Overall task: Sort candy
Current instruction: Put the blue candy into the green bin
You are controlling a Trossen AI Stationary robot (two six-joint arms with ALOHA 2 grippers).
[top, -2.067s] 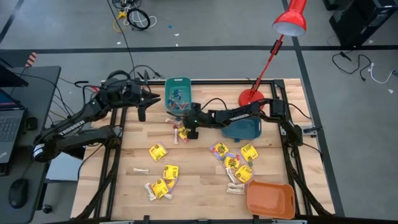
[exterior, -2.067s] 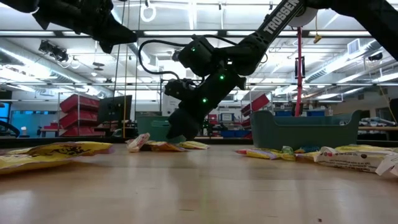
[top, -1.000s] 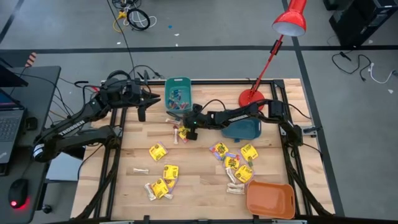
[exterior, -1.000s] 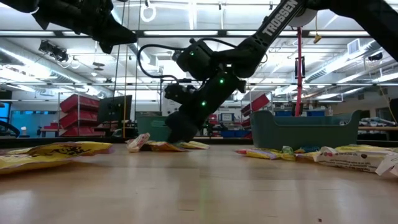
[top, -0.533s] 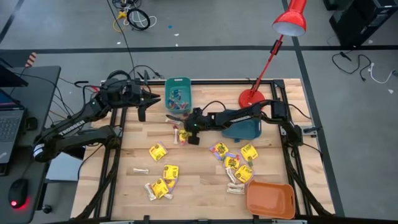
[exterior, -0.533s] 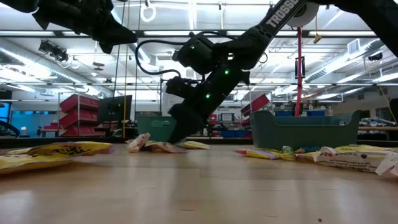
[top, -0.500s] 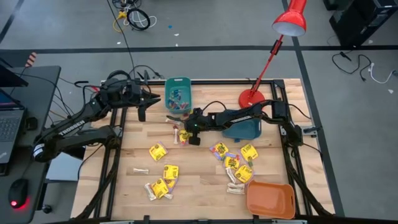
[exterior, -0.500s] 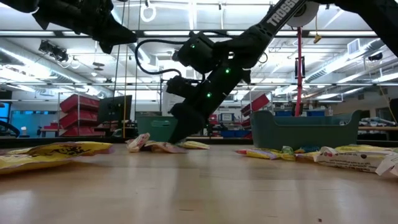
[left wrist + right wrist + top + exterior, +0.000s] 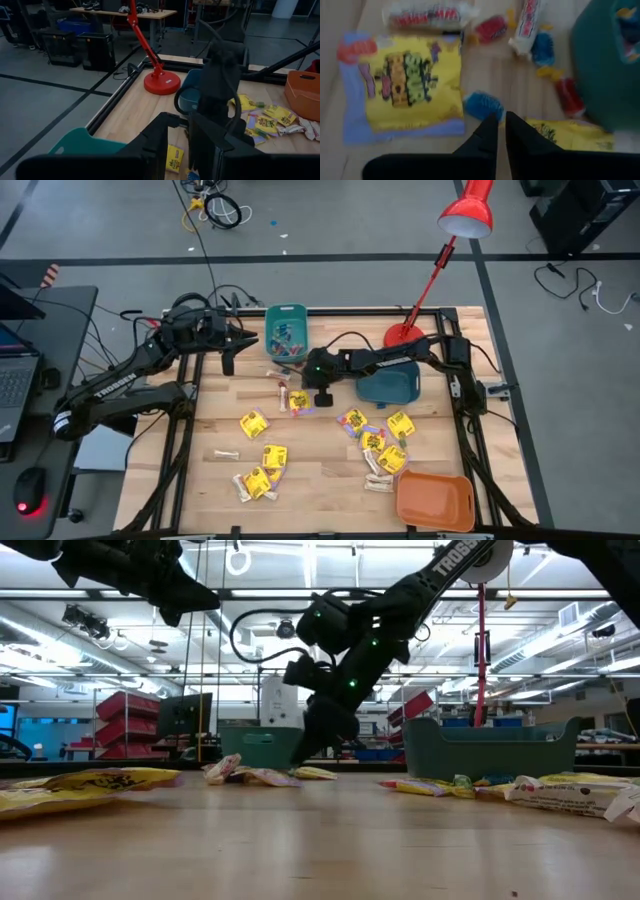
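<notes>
At the table's far edge, the teal bin (image 9: 285, 332) held small blue and red candy (image 9: 287, 338), while yellow packets (image 9: 262, 465) lay scattered on the wood. Compared with a second ago, the right gripper (image 9: 322, 398) had shifted rightward off the packet beside the bin, its fingers (image 9: 492, 135) pinched together on nothing. The left gripper (image 9: 229, 345) hung beside the bin, nearly closed and empty.

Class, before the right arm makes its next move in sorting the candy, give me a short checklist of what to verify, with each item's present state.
1. Right gripper is above the candy near the teal bin: ok.
2. Fingers are shut with nothing seen between them: not ok for a grasp.
3. A blue candy lies just ahead of the fingertips, free of the yellow packet: ok.
4. Gripper is lifted off the table in the low view: ok.
5. Left gripper waits by the table's far left corner, out of the way: ok.
6. Orange bin is unobstructed: ok.
</notes>
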